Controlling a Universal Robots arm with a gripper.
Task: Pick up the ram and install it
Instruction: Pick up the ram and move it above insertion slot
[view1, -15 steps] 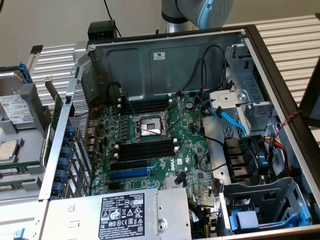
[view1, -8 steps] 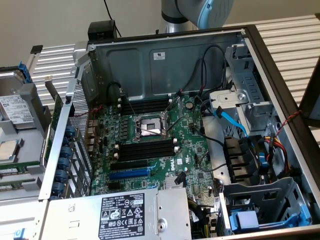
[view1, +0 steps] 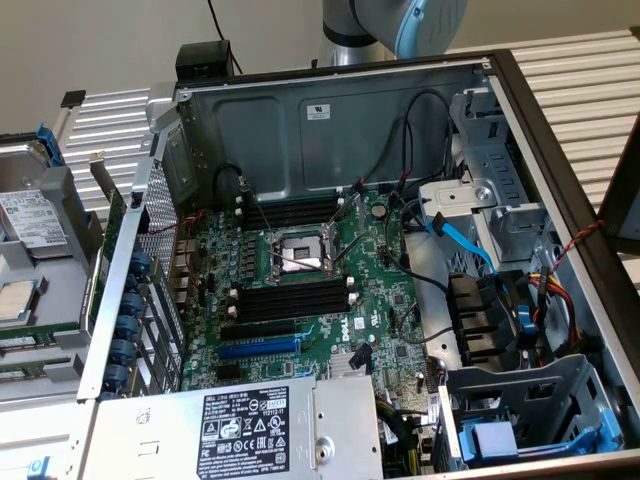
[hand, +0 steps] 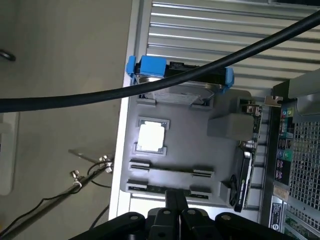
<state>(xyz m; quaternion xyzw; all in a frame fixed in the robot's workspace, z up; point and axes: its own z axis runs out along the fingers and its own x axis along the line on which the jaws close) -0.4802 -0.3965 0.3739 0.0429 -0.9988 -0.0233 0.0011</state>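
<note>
The ram (hand: 147, 188) is a dark green stick lying in the nearest groove of a grey parts tray (hand: 195, 150). My gripper (hand: 175, 193) hangs above that groove with its black fingers pressed together and nothing between them. Its fingertips overlap the middle of the ram in the wrist view. In the exterior view the same tray (view1: 62, 262) sits outside the open computer case, at the exterior view's left. On the motherboard (view1: 380, 300), empty black memory slots (view1: 290, 300) lie on both sides of the processor socket (view1: 297, 255).
On the tray are a hard drive in a blue caddy (hand: 150, 66), a processor (hand: 150, 136) and an upright card (hand: 245, 175). A thick black cable (hand: 165, 82) crosses the wrist view. The case holds a blue slot (view1: 258, 347), a power supply (view1: 245, 430) and drive cages (view1: 520, 400).
</note>
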